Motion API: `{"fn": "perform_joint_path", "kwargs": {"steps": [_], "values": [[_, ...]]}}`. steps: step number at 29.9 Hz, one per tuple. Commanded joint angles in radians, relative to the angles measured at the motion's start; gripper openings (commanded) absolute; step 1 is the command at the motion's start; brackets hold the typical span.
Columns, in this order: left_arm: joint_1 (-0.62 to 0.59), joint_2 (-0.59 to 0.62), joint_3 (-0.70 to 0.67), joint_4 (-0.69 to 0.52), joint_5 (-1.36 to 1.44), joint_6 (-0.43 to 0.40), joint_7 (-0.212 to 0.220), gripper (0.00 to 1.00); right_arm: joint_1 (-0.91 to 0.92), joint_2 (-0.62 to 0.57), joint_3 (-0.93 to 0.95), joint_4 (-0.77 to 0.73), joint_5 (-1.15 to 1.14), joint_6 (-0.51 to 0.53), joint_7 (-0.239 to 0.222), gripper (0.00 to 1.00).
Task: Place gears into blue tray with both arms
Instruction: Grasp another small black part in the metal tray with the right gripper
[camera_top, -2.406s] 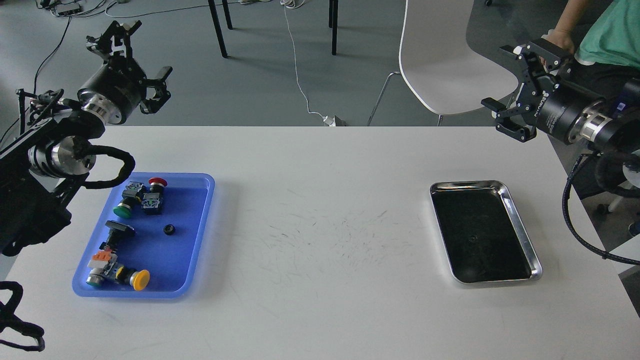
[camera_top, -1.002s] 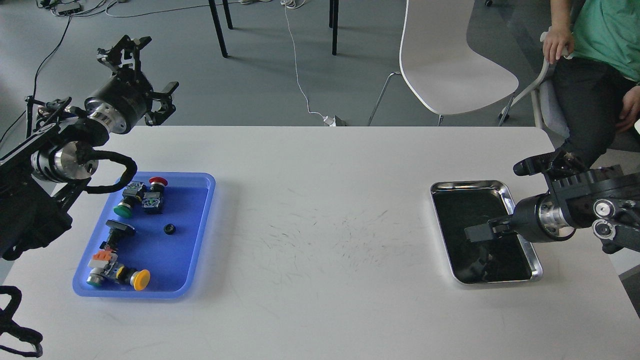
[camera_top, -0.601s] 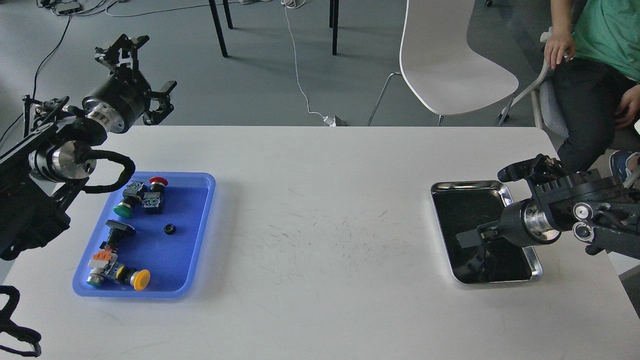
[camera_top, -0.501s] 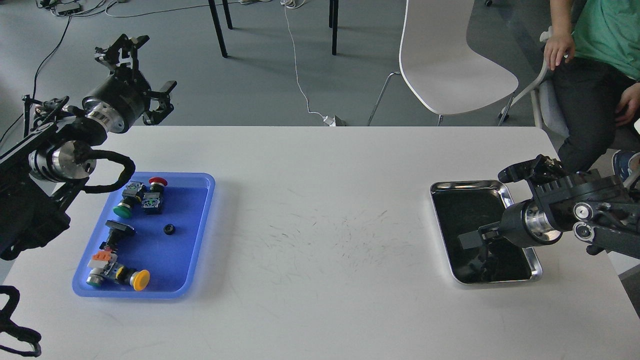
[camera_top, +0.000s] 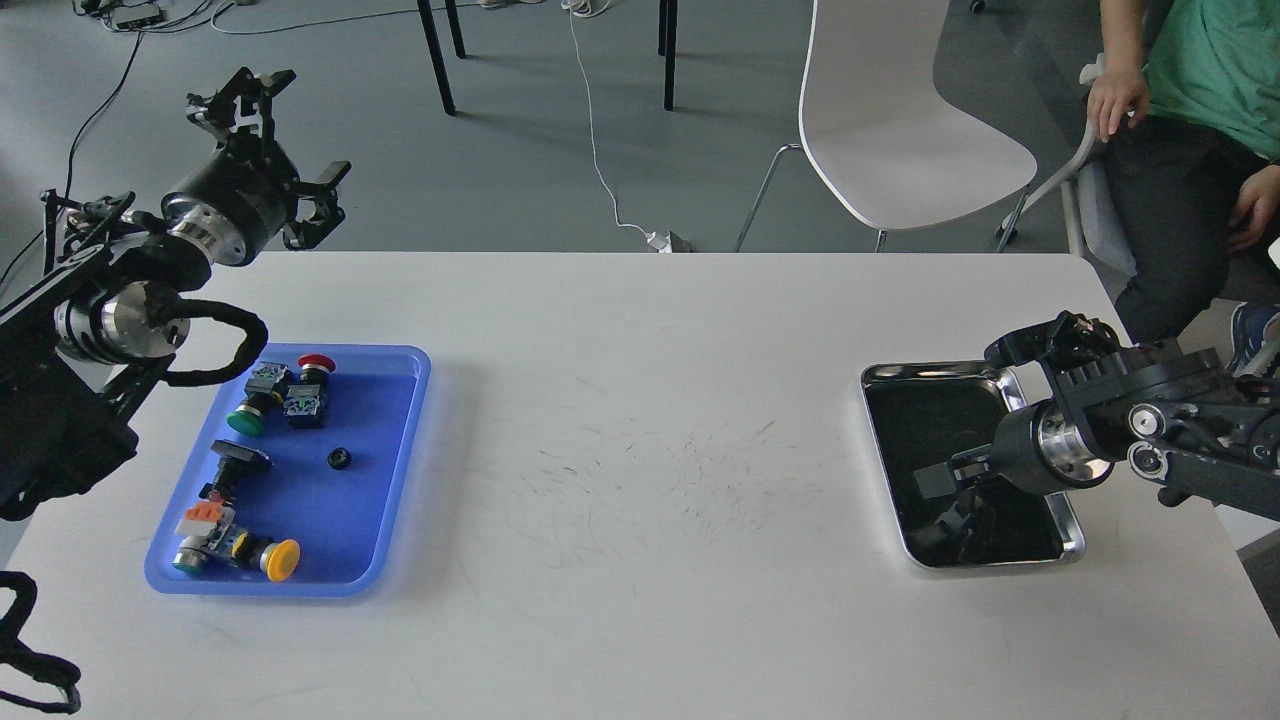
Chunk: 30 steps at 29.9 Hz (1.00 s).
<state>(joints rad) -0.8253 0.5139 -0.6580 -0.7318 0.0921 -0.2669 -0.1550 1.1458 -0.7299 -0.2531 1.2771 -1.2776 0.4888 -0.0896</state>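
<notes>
Grey floor behind w/ a white moulded chair (camera_top: 900, 120), cables, and a seated person in a green shirt (camera_top: 1210, 60) at far right; up front, a matte white counter (camera_top: 640, 500) w/ faint dark scuff marks mid-surface.

One gear (camera_top: 339, 459), tiny, black, round w/ centre hole, lies loose on the floor of the blue tray (camera_top: 400, 480), roughly mid-tray, apart from the other parts. Tray is flat blue plastic, rounded corners, low rim, sitting at counter's left. Also in it: push-button switches (camera_top: 275, 390) w/ red and green caps near the far end, a black-capped one mid-left, a yellow-capped one near the front edge.

Left claw (camera_top: 265, 135) is held up off the counter beyond the tray's far-left corner, fingers spread, nothing between them; black body, silver wrist ring.

Right claw (camera_top: 945, 500) is down inside the steel tray (camera_top: 1075, 530), a shiny rimmed rectangle w/ dark, reflective inside, at counter's right. Fingers are black against black; can't tell whether they're apart or pinching anything.
</notes>
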Motion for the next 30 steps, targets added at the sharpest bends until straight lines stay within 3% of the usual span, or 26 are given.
{"fn": "perform_joint_path", "kwargs": {"steps": [1,6,8,11,18,25,30], "values": [[0.000,0.000,0.000,-0.001,0.000,0.000,0.000,0.98,0.002,0.018,-0.012,-0.016,0.001,0.000,0.004,0.74],[0.000,-0.002,0.000,0.000,0.000,0.000,0.002,0.98,-0.001,0.035,-0.014,-0.044,-0.002,0.000,0.002,0.59],[0.000,-0.002,0.000,0.000,0.000,0.000,0.002,0.98,0.003,0.037,-0.015,-0.045,-0.005,0.000,0.004,0.48],[0.000,-0.002,0.000,0.000,0.000,0.000,0.002,0.98,0.009,0.037,-0.029,-0.047,-0.006,0.000,0.005,0.43],[0.000,0.000,0.000,-0.001,0.000,0.000,0.002,0.98,0.011,0.037,-0.031,-0.045,-0.006,0.000,0.011,0.13],[0.000,0.000,0.000,0.000,0.000,0.000,0.003,0.98,0.028,0.037,-0.031,-0.042,-0.005,0.000,0.011,0.02],[-0.002,0.000,0.000,0.000,0.000,0.000,0.003,0.98,0.064,0.027,-0.029,-0.030,0.003,0.000,0.013,0.02]]}}
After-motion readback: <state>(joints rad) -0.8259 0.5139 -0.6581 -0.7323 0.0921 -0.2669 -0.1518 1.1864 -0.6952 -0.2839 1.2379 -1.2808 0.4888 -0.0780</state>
